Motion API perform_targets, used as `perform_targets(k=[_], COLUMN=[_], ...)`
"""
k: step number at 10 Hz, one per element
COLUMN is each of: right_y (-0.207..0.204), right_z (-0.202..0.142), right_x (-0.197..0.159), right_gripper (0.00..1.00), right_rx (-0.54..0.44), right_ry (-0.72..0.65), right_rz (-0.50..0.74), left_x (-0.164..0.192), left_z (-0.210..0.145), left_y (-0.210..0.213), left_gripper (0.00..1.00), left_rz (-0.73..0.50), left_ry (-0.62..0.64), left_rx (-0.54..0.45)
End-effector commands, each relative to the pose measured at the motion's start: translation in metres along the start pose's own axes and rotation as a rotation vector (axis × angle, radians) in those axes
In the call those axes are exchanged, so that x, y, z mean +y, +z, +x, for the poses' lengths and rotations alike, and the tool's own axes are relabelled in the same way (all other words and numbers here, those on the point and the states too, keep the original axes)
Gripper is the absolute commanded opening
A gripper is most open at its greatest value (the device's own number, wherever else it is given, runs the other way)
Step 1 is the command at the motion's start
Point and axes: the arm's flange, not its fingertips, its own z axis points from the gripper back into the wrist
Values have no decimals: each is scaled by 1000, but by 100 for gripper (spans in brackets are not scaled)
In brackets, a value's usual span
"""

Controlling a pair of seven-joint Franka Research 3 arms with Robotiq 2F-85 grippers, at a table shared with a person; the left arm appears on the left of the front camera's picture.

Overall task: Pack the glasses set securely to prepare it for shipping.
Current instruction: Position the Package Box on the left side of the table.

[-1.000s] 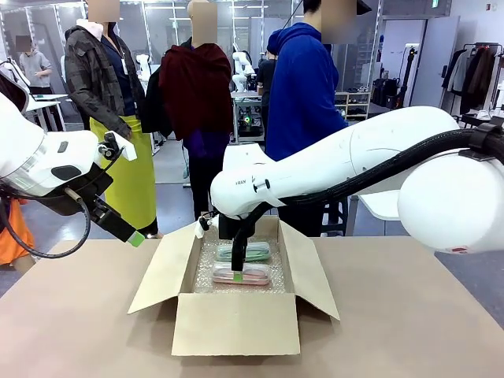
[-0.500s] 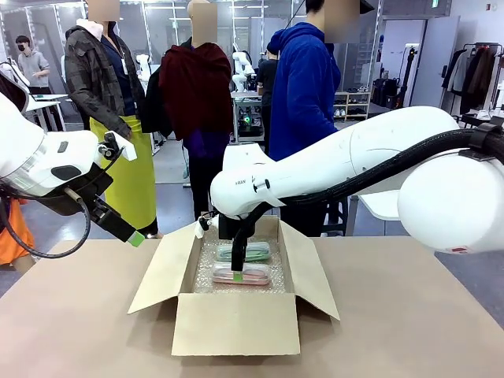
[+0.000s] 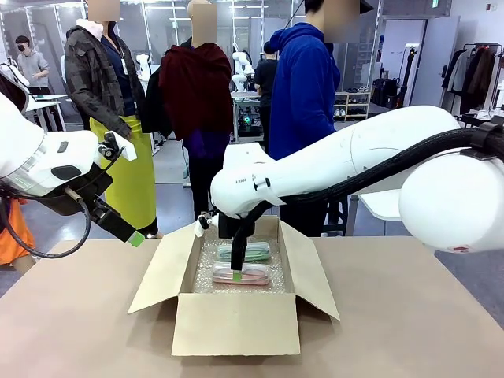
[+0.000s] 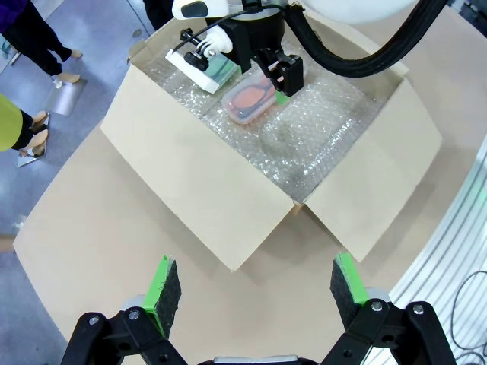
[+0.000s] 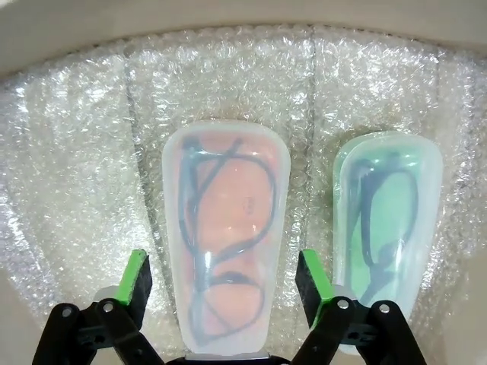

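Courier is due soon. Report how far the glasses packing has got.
Done: the pink case and green case lie side by side on bubble wrap inside the box. In hand: the right claw, open, straddles the pink case; the left claw hangs open beside the box. Left: the flaps stand open, nothing covers the cases.

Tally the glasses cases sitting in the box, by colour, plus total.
Pink-white glasses case: 1
Mint green glasses case: 1
Total: 2
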Motion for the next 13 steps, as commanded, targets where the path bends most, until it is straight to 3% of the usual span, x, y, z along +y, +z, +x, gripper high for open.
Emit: perform_targets(k=[1,3,6,8,13], right_y=[48,87,115,123,130], right_z=[-16,-40,-112,-157,-247], right_x=[29,52,87,103,169], right_gripper=[100,100,100,100,100], right_rx=[-34,-50,-217,-225,-451], right_ry=[-4,-86,-209,-365,-669], right_rz=[50,-15,-40,-47,-119], left_x=[1,1,1,1,1], left_z=[-1,-1,-1,-1,-1], left_y=[0,0,0,0,0], left_gripper=[100,100,100,100,100], left_rz=[-11,-11,-11,-11,-11], left_ry=[-2,-2,-2,-2,-2], left_rx=[-6,-6,-6,-6,-6])
